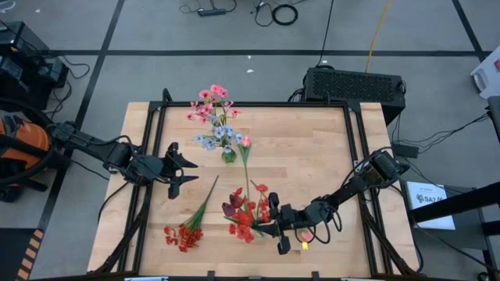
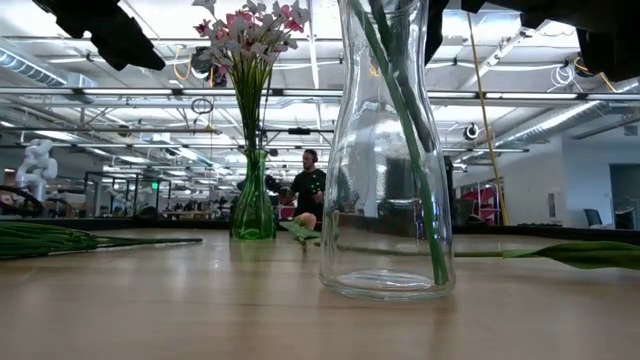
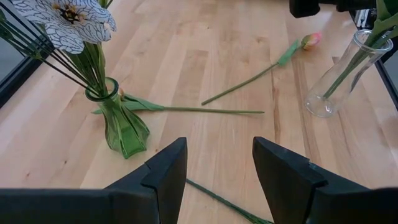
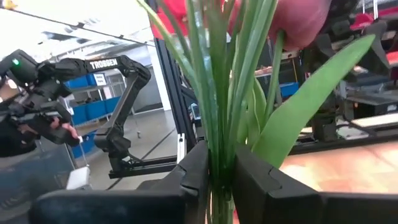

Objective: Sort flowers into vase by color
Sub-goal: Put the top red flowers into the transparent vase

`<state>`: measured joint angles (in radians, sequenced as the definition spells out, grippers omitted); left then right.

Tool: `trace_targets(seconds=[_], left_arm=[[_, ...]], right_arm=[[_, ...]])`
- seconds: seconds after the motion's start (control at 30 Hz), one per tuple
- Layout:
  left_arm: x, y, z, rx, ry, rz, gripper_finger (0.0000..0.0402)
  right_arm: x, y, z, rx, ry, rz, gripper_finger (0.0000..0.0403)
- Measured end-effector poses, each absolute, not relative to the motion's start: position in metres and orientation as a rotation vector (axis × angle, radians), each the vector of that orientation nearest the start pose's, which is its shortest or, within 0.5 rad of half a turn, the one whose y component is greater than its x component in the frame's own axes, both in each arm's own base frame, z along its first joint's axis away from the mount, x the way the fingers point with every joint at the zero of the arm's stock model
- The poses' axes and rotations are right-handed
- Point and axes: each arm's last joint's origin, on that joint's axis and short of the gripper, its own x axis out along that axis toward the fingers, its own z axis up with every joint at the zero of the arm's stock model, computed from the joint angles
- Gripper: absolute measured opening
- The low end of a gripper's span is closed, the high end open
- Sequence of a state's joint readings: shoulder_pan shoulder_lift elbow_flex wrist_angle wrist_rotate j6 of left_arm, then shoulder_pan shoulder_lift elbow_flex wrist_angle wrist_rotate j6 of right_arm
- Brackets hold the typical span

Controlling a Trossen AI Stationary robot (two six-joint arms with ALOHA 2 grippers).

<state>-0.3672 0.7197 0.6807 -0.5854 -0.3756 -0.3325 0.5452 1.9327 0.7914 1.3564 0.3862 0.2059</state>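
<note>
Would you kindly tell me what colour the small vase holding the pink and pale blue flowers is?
Green glass; the green vase shows best in the left wrist view.

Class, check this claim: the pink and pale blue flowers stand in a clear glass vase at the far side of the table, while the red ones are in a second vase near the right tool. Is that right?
Not quite. The pink and pale blue flowers stand in a green vase, not a clear one, as the left wrist view shows. The rest holds only in part: just some of the red ones are at the clear vase by the right tool.

Spotting a black vented box [image 1: 355, 84] on the floor well beyond the right claw [image 1: 278, 229]; noticing loose cables [image 1: 279, 12] lying farther off, an orange machine [image 1: 19, 134] sitting behind the left claw [image 1: 186, 166].
</note>
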Motion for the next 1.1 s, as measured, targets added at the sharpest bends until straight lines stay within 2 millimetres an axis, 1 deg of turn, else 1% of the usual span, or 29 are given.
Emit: trace_targets(seconds=[0.1, 0.43, 0.53, 0.7, 0.83, 1.0, 1.1], left_arm=[[0.14, -0.042, 0.273, -0.096, 0.571, 0.104, 0.0189], [0.14, -0.042, 0.273, -0.097, 0.572, 0.104, 0.0189], [0.14, -0.042, 0.272, -0.097, 0.572, 0.104, 0.0189], [0.14, -0.042, 0.273, -0.097, 0.571, 0.105, 0.0189], [0.14, -0.042, 0.273, -0.097, 0.572, 0.104, 0.0189], [0.14, -0.042, 0.272, -0.097, 0.572, 0.104, 0.0189], [0.14, -0.042, 0.272, -0.097, 0.572, 0.104, 0.019]], right_arm=[[0.314, 0.181, 0.173, 0.329, -0.171, 0.186, 0.0067], [0.313, 0.183, 0.173, 0.323, -0.167, 0.189, 0.0122], [0.313, 0.182, 0.176, 0.31, -0.15, 0.187, 0.0133], [0.308, 0.18, 0.189, 0.257, -0.03, 0.177, 0.0141], [0.3, 0.174, 0.202, 0.239, 0.082, 0.163, 0.0141], [0.287, 0.166, 0.224, 0.22, 0.131, 0.156, 0.0141], [0.281, 0.162, 0.234, 0.211, 0.149, 0.153, 0.0141]])
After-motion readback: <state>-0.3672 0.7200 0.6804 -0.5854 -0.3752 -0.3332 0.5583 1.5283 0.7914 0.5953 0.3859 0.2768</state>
